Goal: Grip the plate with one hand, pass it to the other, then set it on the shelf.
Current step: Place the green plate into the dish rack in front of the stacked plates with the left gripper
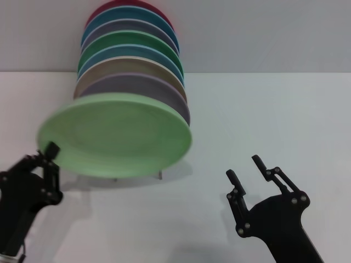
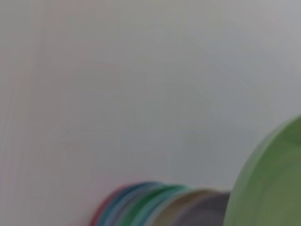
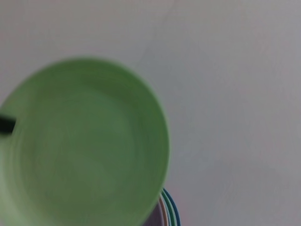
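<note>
Your left gripper (image 1: 49, 150) is clamped on the near-left rim of the plate (image 1: 115, 134), and that is the only grip on it; the plate hangs in the air, tilted with its face toward you, directly in front of the shelf (image 1: 159, 174). Of the shelf itself you can see little more than thin wire feet below the plate's lower edge, since the row of standing plates (image 1: 131, 60) fills it and the lilac plate (image 1: 137, 87) stands at the front, just behind the one you hold. Relative to the shelf, the held plate is on the near side and your right gripper (image 1: 245, 167) sits nearer still and off to the right, fingers spread wide and holding nothing, well apart from the plate. In my judgement the move turns on this: the plate's free right-hand rim is the edge facing your empty right gripper.
</note>
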Tool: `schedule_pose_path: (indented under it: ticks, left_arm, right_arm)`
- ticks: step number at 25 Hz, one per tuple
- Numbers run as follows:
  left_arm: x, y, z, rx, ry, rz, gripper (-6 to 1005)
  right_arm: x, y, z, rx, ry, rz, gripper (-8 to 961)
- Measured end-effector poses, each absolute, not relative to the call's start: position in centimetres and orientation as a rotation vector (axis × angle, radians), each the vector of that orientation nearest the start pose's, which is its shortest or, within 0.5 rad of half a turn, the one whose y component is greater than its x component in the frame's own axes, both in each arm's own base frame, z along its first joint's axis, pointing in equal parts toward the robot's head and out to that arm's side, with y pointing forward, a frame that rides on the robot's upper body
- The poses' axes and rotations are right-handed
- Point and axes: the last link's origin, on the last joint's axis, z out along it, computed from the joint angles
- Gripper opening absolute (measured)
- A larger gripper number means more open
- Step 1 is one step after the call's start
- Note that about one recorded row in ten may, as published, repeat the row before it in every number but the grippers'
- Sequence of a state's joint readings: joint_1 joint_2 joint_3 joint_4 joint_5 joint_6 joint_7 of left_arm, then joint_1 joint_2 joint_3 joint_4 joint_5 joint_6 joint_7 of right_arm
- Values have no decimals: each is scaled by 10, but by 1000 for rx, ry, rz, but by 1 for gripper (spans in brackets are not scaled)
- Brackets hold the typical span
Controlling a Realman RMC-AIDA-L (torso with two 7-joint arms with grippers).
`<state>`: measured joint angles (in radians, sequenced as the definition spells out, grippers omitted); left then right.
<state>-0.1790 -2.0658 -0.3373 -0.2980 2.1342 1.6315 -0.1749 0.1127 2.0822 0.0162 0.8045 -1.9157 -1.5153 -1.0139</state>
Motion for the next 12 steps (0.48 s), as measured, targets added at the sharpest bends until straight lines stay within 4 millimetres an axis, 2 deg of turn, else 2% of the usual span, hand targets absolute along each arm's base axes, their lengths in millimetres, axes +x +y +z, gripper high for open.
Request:
schedule_pose_path:
  ticks: [7, 12]
  left_arm:
    - [-296, 220, -28, -1647, -390, -1111, 51]
    - [-286, 233, -28, -1651, -332, -1118, 54]
  right_arm:
    - [225, 169, -107, -1746, -74, 550, 411]
    - [231, 173, -107, -1751, -65, 540, 412]
